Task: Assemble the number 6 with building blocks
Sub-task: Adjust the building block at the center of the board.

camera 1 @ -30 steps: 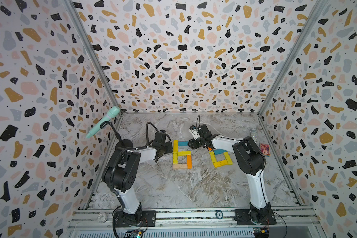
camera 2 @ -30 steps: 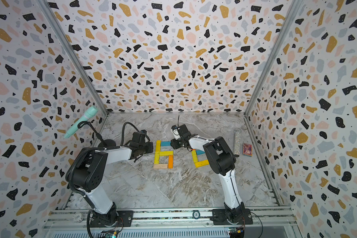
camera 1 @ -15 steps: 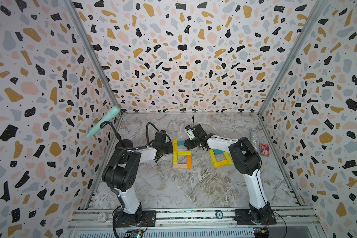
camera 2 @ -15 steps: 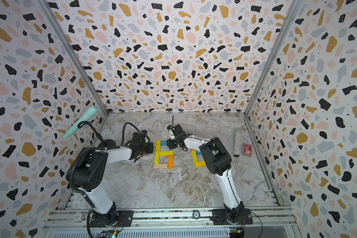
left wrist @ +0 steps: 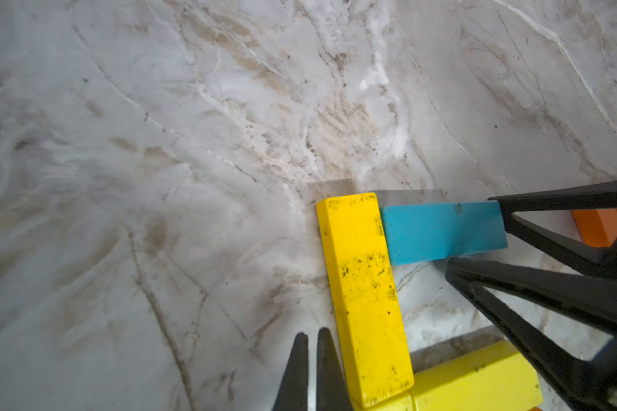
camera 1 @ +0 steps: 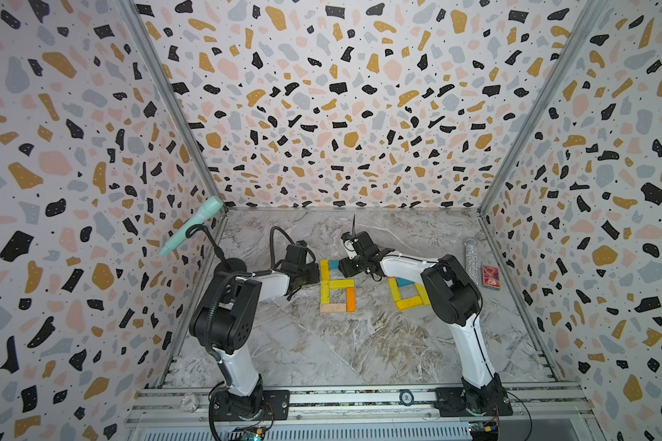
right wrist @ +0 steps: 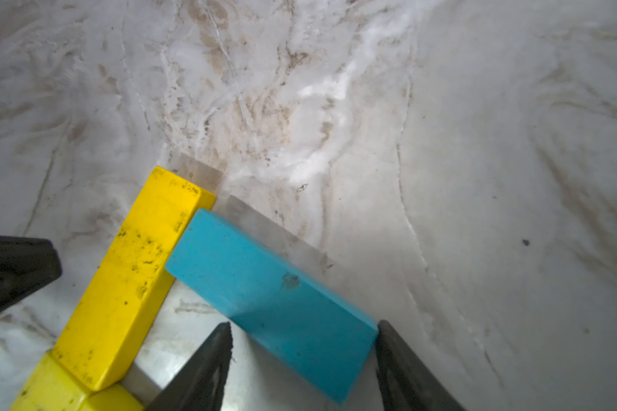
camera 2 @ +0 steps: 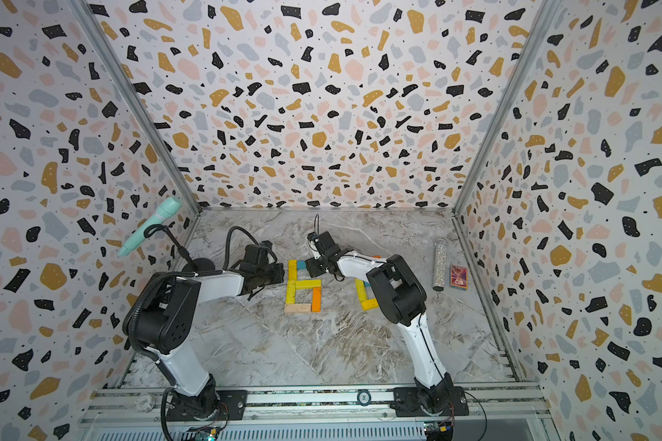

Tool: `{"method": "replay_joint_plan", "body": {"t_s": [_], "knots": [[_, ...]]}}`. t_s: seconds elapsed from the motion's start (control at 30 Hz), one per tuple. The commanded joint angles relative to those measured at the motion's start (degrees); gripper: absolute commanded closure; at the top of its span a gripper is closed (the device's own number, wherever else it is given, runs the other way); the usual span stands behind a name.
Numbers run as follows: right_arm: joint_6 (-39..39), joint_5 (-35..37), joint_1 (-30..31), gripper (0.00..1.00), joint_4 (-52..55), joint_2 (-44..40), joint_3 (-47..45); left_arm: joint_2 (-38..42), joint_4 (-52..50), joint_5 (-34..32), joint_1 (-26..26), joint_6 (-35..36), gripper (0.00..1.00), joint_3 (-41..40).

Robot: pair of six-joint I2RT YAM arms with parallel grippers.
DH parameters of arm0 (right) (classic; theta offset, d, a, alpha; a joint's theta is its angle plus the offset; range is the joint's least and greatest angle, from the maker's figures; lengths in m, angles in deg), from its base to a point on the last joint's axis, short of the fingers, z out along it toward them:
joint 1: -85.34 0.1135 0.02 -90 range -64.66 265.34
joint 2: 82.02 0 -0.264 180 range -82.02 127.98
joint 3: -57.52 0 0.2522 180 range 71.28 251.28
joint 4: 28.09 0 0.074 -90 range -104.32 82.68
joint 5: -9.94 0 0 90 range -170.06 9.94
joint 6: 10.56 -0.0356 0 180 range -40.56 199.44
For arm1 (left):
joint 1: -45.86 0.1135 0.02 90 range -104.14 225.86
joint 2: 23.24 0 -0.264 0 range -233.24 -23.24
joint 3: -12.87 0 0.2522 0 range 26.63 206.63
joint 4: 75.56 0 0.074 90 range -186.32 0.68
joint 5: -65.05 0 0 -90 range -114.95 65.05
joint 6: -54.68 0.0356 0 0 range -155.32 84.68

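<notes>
**Right gripper** (right wrist: 301, 323): the jaws stand wider than the blue plank (right wrist: 264, 284) and straddle its free end without clamping it. One fingertip appears to touch a corner and the other stands clear.

**Blue plank:** it lies flat on the worktop (camera 1: 322, 351), its other end butted against the top of the yellow upright plank (left wrist: 364, 291), so it forms the top bar of the 6.

**Left gripper** (left wrist: 312, 334): the jaws are together and hold nothing. The tips sit just beside the outer edge of the yellow upright, judged to brace it against being pushed out of line.

**Figure, in both top views:** the upright, the middle yellow bar (camera 1: 341, 283), the orange plank (camera 1: 350, 299) and the pale wood plank (camera 1: 333, 307) close the lower loop. The 6 appears complete.

**Spare planks** (camera 1: 406, 296): these lie near the right arm.

**Risk:** a finger may catch the blue plank on withdrawal
</notes>
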Motion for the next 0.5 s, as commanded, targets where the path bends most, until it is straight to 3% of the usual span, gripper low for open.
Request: {"method": "replay_joint_plan", "body": {"t_s": [0.0, 0.13, 0.47], "knots": [[-2.5, -5.0, -2.3, 0.34, 0.5, -5.8, -4.2, -2.0, 1.2, -0.2, 0.6, 1.4, 1.0, 2.9], [-5.4, -13.7, -5.8, 0.35, -5.3, -10.4, -9.2, -4.8, 0.5, -0.9, 0.8, 2.2, 1.0, 6.2], [-6.5, -18.1, -6.8, 0.53, -8.0, -8.1, -8.6, -10.6, -2.0, -1.9, 0.9, 4.2, 1.0, 12.0]]}}
